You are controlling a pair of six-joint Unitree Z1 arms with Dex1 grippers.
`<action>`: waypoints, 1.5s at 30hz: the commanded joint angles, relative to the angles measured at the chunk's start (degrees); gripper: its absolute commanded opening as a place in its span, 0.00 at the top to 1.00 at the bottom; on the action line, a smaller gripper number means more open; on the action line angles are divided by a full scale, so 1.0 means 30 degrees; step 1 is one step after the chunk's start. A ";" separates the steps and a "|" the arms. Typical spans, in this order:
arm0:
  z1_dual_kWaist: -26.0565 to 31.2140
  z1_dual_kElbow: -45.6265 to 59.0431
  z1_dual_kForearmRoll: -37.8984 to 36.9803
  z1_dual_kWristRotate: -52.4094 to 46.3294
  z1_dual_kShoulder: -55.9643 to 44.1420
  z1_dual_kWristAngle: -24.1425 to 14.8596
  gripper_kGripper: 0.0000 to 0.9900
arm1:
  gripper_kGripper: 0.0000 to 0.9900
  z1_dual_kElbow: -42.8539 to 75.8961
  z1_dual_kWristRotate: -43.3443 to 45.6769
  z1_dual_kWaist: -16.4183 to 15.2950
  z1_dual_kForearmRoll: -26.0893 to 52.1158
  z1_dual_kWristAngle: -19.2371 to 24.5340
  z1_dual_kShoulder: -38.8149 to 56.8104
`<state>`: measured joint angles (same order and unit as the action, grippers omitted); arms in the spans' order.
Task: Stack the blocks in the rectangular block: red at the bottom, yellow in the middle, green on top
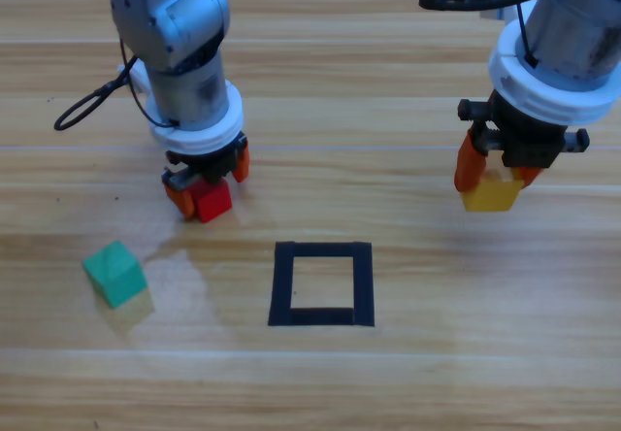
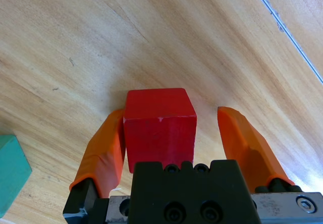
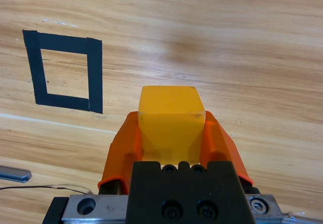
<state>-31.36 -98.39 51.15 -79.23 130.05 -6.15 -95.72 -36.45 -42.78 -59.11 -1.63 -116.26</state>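
Observation:
The red cube stands on the wood left of centre, with my left gripper open around it. In the left wrist view the red cube touches one jaw of the left gripper, and a gap shows at the other. My right gripper at the right is shut on the yellow cube; both jaws of the right gripper press the yellow cube. The green cube lies at the left, also visible as the green cube. The black tape rectangle lies between the arms, nearer the front, with nothing inside.
A black cable loop lies left of the left arm. The tape rectangle shows at the upper left of the right wrist view. A thin cable crosses that view's lower left.

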 commanded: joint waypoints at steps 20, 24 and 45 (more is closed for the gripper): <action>-0.2935 -0.8188 0.6447 1.6273 0.0860 0.1581 1.00 | 0.95 0.1438 -0.0068 0.0784 -0.0337 -0.0363 0.3215; -0.4634 -0.7456 0.6535 1.7152 0.0860 0.1435 1.00 | 0.95 0.1526 -0.0068 0.0814 -0.0337 -0.0363 0.3215; -0.7974 -0.6167 0.6769 0.3266 0.0889 -0.0294 1.00 | 0.95 0.1174 -0.0009 0.0814 -0.0337 -0.0598 0.2043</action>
<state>-53.85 -117.18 71.16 -67.87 132.49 -6.48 -92.90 -36.42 -42.05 -59.11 -2.37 -106.70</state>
